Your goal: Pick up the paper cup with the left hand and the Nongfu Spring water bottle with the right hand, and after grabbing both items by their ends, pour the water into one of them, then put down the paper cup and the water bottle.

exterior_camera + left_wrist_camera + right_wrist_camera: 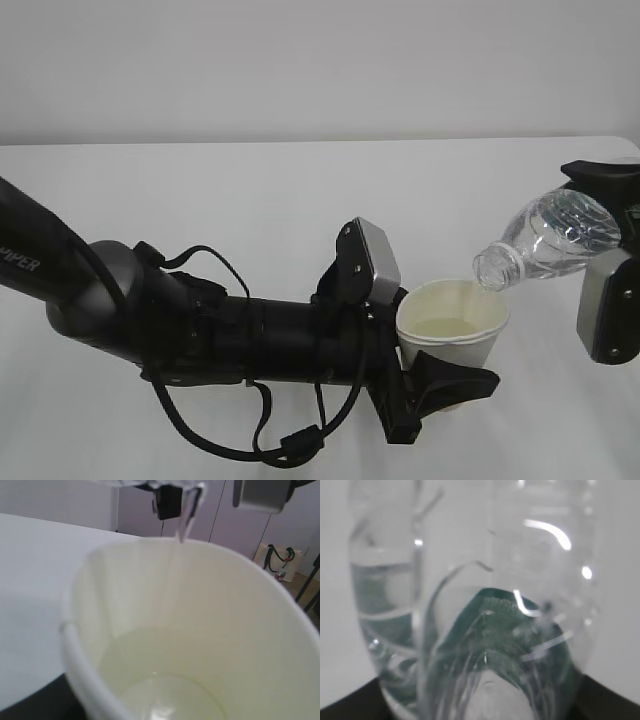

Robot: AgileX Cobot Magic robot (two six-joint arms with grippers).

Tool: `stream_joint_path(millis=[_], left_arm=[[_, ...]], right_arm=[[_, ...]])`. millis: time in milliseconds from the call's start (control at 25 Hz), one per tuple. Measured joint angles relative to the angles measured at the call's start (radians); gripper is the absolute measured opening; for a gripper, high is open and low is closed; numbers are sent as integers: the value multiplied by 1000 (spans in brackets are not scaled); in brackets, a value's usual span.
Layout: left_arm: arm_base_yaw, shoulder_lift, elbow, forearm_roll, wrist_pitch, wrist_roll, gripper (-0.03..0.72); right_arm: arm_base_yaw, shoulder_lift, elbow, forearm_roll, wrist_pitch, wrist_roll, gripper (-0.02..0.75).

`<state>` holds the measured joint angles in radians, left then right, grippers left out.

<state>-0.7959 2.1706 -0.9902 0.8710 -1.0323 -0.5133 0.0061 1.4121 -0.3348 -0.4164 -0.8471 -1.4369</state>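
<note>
The white paper cup point(452, 345) is held upright above the table, with my left gripper point(440, 365) shut on its lower part; one black finger point(455, 385) shows under it. Pale water point(450, 327) lies in its bottom. The clear Nongfu Spring water bottle point(555, 235) is tipped down to the left, its open neck point(495, 268) over the cup's right rim. My right gripper point(625, 235) is shut on the bottle's base end at the frame's right edge. The left wrist view shows the cup's inside point(165, 630) and a thin stream point(175, 555) falling in. The bottle point(485, 605) fills the right wrist view.
Both arms work over a white table point(250, 190) with a plain wall behind. The left arm's loose black cables point(260, 440) hang near the front edge. Past the table's far edge, the left wrist view shows a bag point(277, 560) on the floor.
</note>
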Motion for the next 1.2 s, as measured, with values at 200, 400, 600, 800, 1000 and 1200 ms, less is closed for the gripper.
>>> stream_joint_path(millis=[200,400,600,800,1000,1200], left_arm=[[0,0,0,0,0,0,440],[0,0,0,0,0,0,440],[0,0,0,0,0,0,440],[0,0,0,0,0,0,440],[0,0,0,0,0,0,440],[0,0,0,0,0,0,440]], right_arm=[[0,0,0,0,0,-2,427],[0,0,0,0,0,-4,427],[0,0,-1,0,0,-4,427],[0,0,-2,2,0,-4,427],[0,0,-2,2,0,-6,427],[0,0,-2,2,0,-7,427]])
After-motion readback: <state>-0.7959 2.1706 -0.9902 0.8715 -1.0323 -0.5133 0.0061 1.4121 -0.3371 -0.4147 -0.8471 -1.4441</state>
